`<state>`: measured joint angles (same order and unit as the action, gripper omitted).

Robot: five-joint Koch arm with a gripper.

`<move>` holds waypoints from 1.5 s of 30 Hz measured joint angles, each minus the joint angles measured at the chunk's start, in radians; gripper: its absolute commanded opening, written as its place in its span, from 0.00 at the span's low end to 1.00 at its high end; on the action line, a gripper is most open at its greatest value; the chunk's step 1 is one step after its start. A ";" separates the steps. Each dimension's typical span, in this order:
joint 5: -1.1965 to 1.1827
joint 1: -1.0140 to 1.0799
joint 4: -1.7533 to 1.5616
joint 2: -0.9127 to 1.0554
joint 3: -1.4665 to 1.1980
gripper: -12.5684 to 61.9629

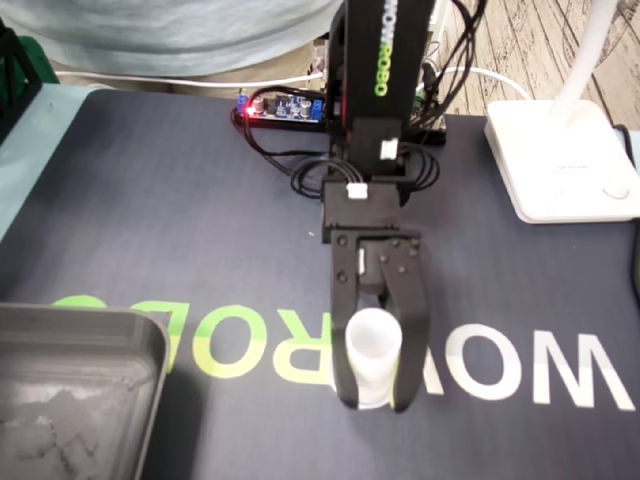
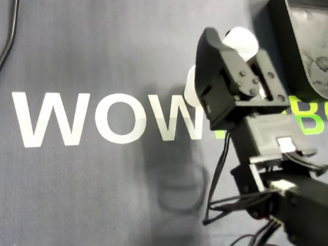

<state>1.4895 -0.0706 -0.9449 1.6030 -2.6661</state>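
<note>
Cup (image 1: pixel 372 340) within hand (image 1: pixel 375 400), tray (image 1: pixel 80 322) nearby

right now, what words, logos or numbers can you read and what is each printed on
"WOWROBO": white and green letters on the dark grey table mat, upside down in the fixed view, partly behind the black gripper.
"WOWROBO": along the black robot arm.
Too small to read: markings on the small circuit board.
No print visible on the white plastic cup held in the gripper.

Our arm's stretched out low and forward, wrist nearly level, gripper (image 1: pixel 374 398) jaws pinched snug on the white cup (image 1: pixel 372 340).
</note>
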 measured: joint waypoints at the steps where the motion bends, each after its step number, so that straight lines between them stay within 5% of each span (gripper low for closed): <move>1: 0.000 0.000 0.023 0.029 0.000 0.25; 18: -0.360 0.307 0.595 0.210 0.433 0.25; 45: -1.456 0.595 0.681 -0.413 1.083 0.25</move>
<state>0.0337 0.5246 -0.2638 1.1904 -1.5831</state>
